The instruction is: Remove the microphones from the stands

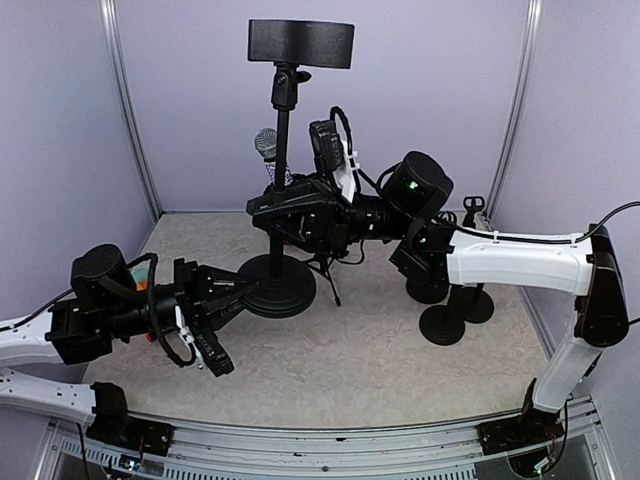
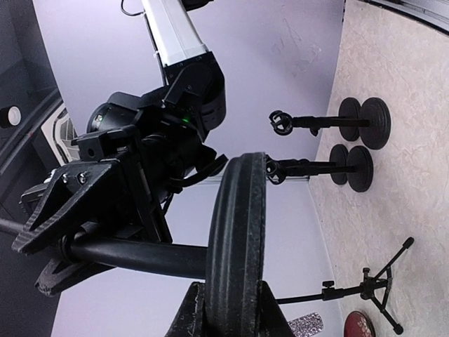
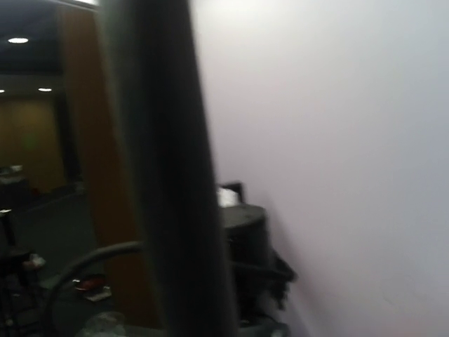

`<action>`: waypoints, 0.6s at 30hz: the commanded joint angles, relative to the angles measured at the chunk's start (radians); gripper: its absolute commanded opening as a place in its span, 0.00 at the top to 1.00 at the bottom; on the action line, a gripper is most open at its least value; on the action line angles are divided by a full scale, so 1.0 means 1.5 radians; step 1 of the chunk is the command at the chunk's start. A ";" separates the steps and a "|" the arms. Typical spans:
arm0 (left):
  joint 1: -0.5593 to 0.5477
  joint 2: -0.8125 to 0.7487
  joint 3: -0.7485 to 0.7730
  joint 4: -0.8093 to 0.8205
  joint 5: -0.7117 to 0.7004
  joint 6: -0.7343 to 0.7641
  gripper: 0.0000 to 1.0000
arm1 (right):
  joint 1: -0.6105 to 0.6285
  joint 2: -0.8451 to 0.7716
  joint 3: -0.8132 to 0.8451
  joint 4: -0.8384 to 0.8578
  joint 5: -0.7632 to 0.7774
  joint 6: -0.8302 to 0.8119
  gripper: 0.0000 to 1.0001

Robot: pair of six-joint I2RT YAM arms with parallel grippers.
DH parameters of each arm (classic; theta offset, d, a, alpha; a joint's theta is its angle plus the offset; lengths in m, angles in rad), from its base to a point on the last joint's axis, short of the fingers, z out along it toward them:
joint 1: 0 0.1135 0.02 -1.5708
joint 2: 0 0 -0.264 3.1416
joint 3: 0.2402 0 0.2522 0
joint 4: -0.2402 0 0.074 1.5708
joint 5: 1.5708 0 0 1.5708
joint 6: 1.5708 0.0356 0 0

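Note:
A tall black stand rises from a round base on a pole to a flat black plate. The microphone's silver mesh head shows just left of the pole, and its glittery handle also shows in the left wrist view. My left gripper is shut on the rim of the base. My right gripper reaches in from the right at mid-pole height, below the mesh head. A thick, blurred dark bar runs up the right wrist view between the jaws; it looks like the stand's pole.
Four small round-based stands are at the right, under the right arm. A small tripod stands just right of the big base. A red round object lies on the mat. Pale walls close in the back and sides.

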 commanded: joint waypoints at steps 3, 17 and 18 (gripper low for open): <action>0.028 0.016 0.003 0.047 -0.140 -0.013 1.00 | 0.031 -0.111 -0.018 -0.240 0.290 -0.096 0.38; 0.029 0.033 -0.004 0.083 -0.170 0.006 1.00 | 0.115 -0.157 -0.061 -0.351 0.726 -0.193 0.20; 0.029 0.033 -0.004 0.085 -0.170 0.010 1.00 | 0.117 -0.143 -0.041 -0.375 0.738 -0.192 0.21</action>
